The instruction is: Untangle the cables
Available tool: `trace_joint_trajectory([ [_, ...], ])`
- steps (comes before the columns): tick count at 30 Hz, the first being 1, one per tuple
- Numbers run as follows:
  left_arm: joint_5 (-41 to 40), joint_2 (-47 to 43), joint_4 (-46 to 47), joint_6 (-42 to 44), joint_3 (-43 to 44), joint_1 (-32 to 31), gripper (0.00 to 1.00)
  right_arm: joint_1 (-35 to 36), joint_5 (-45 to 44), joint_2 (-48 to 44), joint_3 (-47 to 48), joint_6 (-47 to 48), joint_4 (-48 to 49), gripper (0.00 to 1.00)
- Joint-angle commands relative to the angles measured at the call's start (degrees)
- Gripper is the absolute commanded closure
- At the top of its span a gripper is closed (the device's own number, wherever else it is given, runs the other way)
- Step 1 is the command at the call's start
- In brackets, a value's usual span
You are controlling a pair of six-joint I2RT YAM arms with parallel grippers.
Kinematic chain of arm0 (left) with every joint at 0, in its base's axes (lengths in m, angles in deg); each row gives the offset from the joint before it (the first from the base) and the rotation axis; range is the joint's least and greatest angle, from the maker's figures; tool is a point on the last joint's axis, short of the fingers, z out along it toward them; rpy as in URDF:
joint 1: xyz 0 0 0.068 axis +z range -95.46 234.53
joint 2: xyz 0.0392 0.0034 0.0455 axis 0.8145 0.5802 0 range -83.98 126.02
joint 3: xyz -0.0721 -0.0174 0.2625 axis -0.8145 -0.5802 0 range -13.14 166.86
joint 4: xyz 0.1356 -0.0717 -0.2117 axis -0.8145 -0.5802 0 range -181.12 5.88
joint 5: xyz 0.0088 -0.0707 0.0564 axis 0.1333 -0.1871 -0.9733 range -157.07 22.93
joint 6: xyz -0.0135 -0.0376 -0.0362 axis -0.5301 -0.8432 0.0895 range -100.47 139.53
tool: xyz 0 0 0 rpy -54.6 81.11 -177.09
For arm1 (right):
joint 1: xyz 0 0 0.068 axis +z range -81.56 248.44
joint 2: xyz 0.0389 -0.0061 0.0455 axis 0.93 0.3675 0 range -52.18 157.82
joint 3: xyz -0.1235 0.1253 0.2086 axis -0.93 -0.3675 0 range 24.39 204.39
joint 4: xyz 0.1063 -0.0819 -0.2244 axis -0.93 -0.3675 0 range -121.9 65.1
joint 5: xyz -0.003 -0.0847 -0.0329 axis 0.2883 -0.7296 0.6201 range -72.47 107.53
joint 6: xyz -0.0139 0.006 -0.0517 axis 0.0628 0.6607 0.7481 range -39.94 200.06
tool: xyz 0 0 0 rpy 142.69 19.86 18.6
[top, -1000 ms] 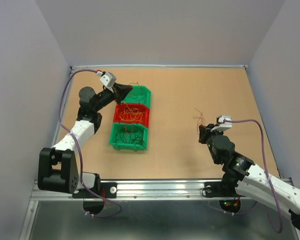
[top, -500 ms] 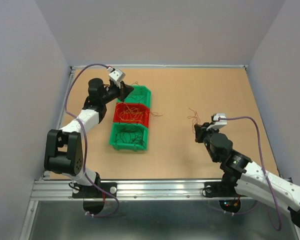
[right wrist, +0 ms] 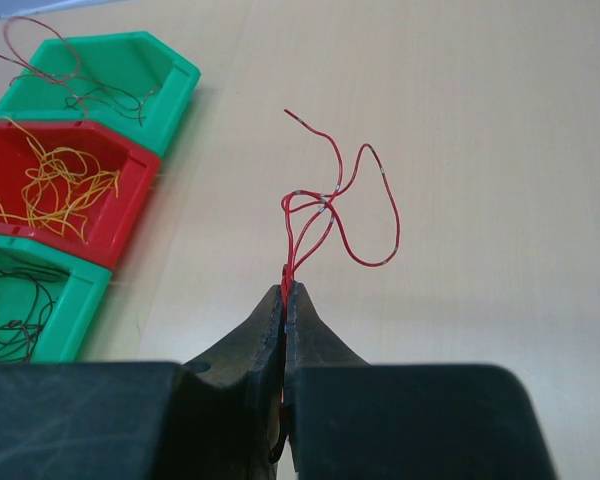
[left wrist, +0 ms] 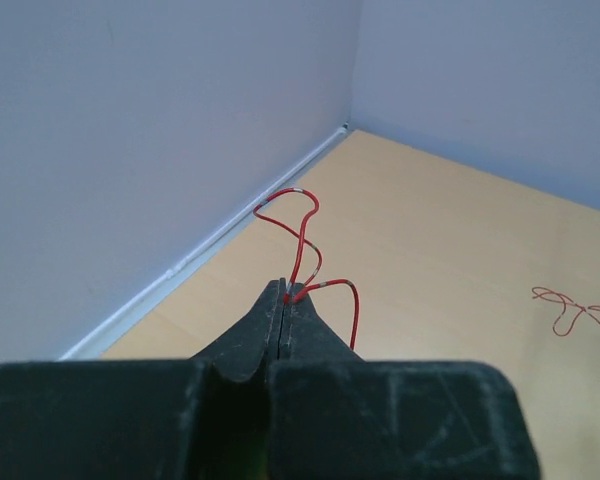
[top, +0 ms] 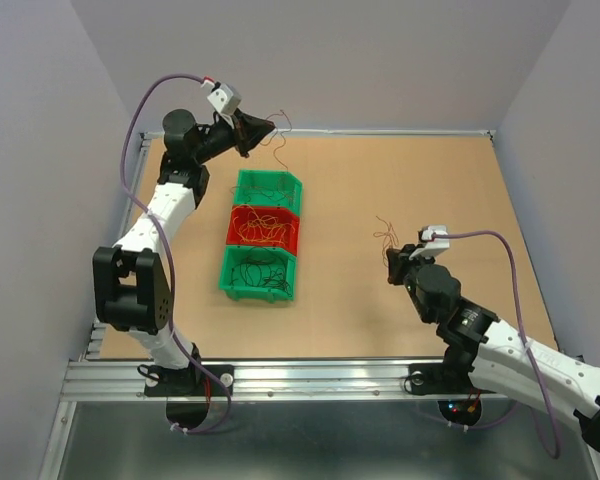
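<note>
My left gripper is shut on a thin red cable and holds it in the air near the far left corner, above the table. In the left wrist view the cable loops up from the closed tips. My right gripper is shut on another curled red cable right of the bins. In the right wrist view this cable rises from the closed tips. More cables lie in three bins.
Three bins stand in a row left of centre: a far green bin with dark brown cables, a red bin with orange-yellow cables, and a near green bin with black cables. Grey walls enclose the table.
My left arm has risen and swung back toward the far left corner, lifting a red cable away from the far green bin. My right gripper has shifted slightly left with its cable.
</note>
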Motion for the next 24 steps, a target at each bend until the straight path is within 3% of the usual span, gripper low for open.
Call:
trace_joint_trajectory([
  [1, 2.5, 4.6, 0.0, -1.5, 0.1, 1.5, 1.0, 0.2, -0.5, 1.0, 3.5, 0.5, 4.3, 0.99],
  [8, -1.6, 6.3, -2.5, 13.3, -5.3, 3.1, 1.0, 0.2, 2.7, 1.2, 3.3, 1.0, 5.2, 1.0],
  [13, -9.4, 4.9, -4.2, 20.8, -9.4, 4.5, 1.0, 0.2, 3.9, 0.5, 3.0, 1.2, 5.3, 1.0],
  [21, -29.8, 1.5, -4.2, 19.3, -11.7, 5.1, 1.0, 0.2, 4.3, -0.2, 2.8, 1.3, 5.4, 1.0],
  [24, -33.2, 0.9, -3.3, 17.2, -12.0, 5.4, 1.0, 0.2, 4.6, -0.1, 2.8, 1.5, 5.4, 0.99],
])
